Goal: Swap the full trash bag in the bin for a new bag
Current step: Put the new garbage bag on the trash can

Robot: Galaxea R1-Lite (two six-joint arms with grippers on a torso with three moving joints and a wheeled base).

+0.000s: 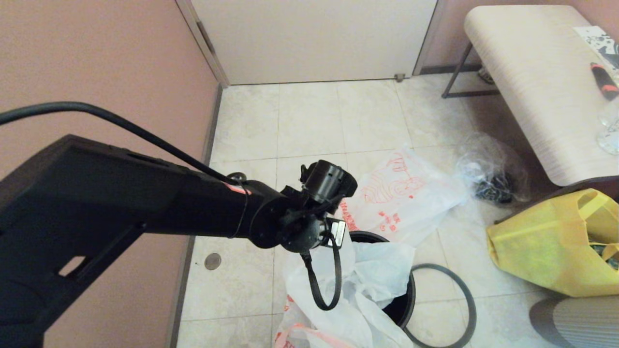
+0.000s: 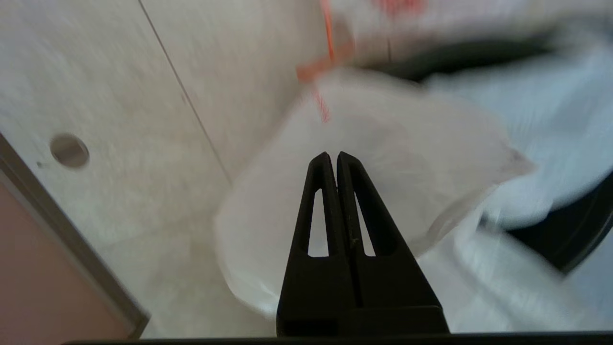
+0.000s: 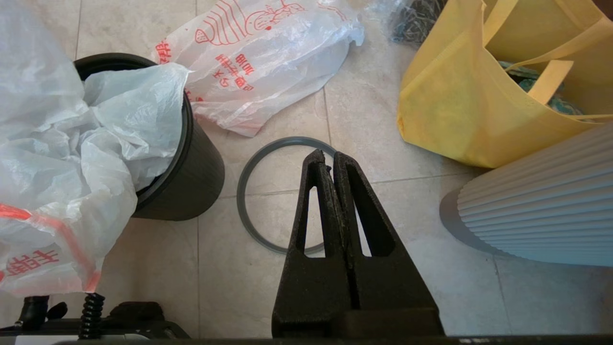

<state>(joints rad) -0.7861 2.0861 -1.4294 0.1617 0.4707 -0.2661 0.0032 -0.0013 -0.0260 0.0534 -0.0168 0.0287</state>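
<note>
The dark bin (image 1: pixel 405 305) (image 3: pixel 194 175) stands on the tiled floor with the full trash bag (image 1: pixel 375 273) (image 3: pixel 72 153) in it. The bag's white plastic and orange handles spill over the left rim, and its contents are hidden. The limp new bag (image 1: pixel 401 193) (image 3: pixel 261 57) lies flat on the floor just beyond the bin. The grey rim hoop (image 1: pixel 468 299) (image 3: pixel 245 201) lies beside the bin on the right. My left gripper (image 2: pixel 333 154) is shut on the spilled plastic (image 2: pixel 392 158). My right gripper (image 3: pixel 329 153) is shut and empty above the hoop.
A yellow tote bag (image 1: pixel 551 246) (image 3: pixel 459 96) and a grey ribbed object (image 1: pixel 578 321) stand to the right. A clear bag with dark contents (image 1: pixel 493 176) lies under the bench (image 1: pixel 532 67). The pink wall (image 1: pixel 96 72) runs along the left, with a floor drain (image 1: pixel 213 261) near it.
</note>
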